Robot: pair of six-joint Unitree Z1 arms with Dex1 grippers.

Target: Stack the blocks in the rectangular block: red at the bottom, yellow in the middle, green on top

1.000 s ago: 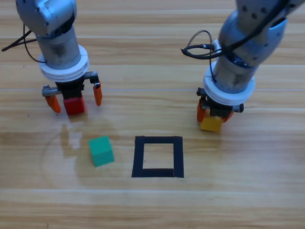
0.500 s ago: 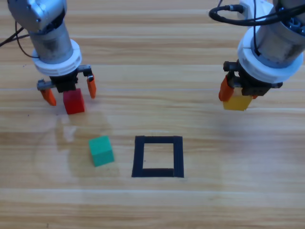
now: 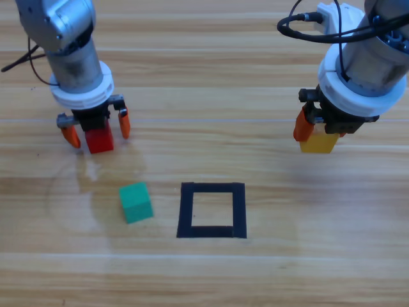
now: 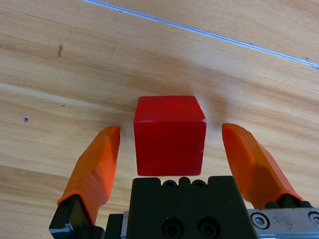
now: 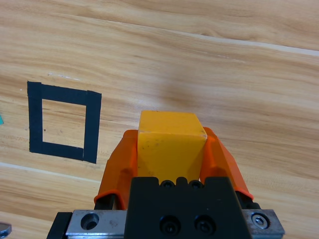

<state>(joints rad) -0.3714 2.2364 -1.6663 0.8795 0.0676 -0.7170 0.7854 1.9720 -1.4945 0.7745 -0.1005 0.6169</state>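
Red cube (image 4: 169,134) sits between the left gripper's (image 3: 96,130) released fingers, awaiting closure; right gripper (image 5: 171,149) grasps yellow cube (image 3: 317,142), raised off the counter.

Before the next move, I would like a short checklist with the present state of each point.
1. Small matte red cube lies between the open jaws of the left gripper, not yet clamped: ok.
2. Right gripper is shut on the small matte yellow cube: ok.
3. Dark tape square outline has nothing inside: ok.
4. Small teal-green cube sits left of the outline, not touching it: ok.
5. Red cube in the outline first: not ok, it is on the wooden table, beyond the green cube.
6. Yellow cube lifted off the table: cannot tell.
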